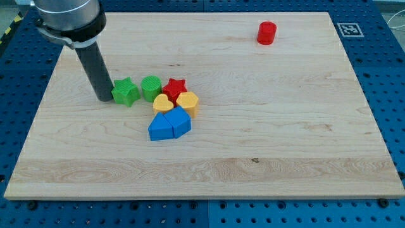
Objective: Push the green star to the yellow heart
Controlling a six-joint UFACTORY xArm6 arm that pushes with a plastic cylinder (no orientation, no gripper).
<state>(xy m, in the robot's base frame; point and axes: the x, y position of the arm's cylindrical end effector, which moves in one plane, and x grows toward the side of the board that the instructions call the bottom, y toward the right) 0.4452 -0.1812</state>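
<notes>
The green star (126,92) lies on the wooden board (266,139), left of centre. My tip (104,99) stands right against the star's left side. Right of the star is a green round block (151,87), touching or nearly touching it. The yellow heart (163,104) lies just below and to the right of the green round block, a short way right of the star. It sits in a tight cluster with a red star (175,86), a second yellow block (188,101) and two blue blocks (169,124).
A red cylinder (267,32) stands alone near the view's top right. A printed marker tag (347,29) sits at the board's top right corner. The board rests on a blue perforated table (392,95).
</notes>
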